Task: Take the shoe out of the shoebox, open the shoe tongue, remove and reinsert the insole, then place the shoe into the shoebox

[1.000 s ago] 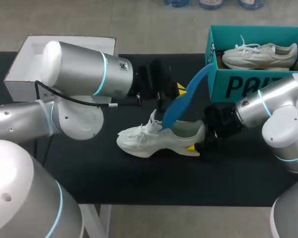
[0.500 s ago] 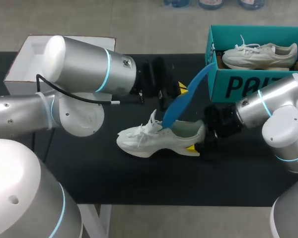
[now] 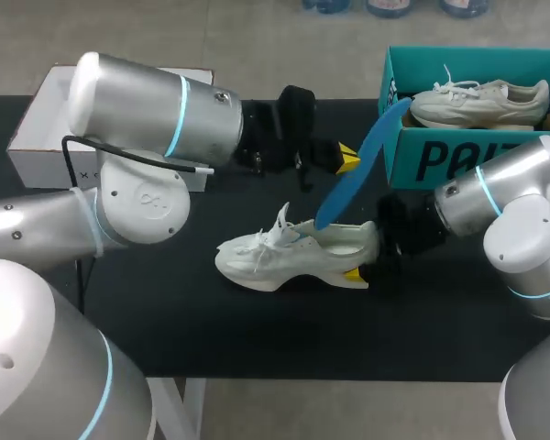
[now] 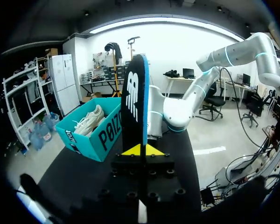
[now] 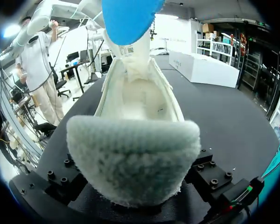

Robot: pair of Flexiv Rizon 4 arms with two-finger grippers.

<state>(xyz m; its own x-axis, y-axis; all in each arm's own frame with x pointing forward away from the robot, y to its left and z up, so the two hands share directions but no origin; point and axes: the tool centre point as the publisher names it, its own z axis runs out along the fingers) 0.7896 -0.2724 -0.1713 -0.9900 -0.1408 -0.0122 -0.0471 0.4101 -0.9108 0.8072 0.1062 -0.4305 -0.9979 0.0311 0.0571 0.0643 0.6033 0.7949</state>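
A white shoe (image 3: 289, 257) lies on its sole on the black table (image 3: 211, 339), toe towards my left arm. My right gripper (image 3: 365, 263) is shut on its heel (image 5: 133, 158), which fills the gap between the fingers in the right wrist view. My left gripper (image 3: 346, 160) is shut on a blue insole (image 3: 357, 165), gripping it near the middle. The insole slants from the teal shoebox's corner down to just above the shoe's opening. In the left wrist view the insole (image 4: 134, 102) stands upright between the yellow tips of the left gripper (image 4: 142, 150).
The teal shoebox (image 3: 440, 156) stands at the back right with a second white shoe (image 3: 481, 99) inside. A white open box (image 3: 50, 128) sits at the back left, partly behind my left arm.
My left gripper has moved up and to the right with the insole, drawing its lower end out of the shoe. The right gripper and the shoe have stayed put.
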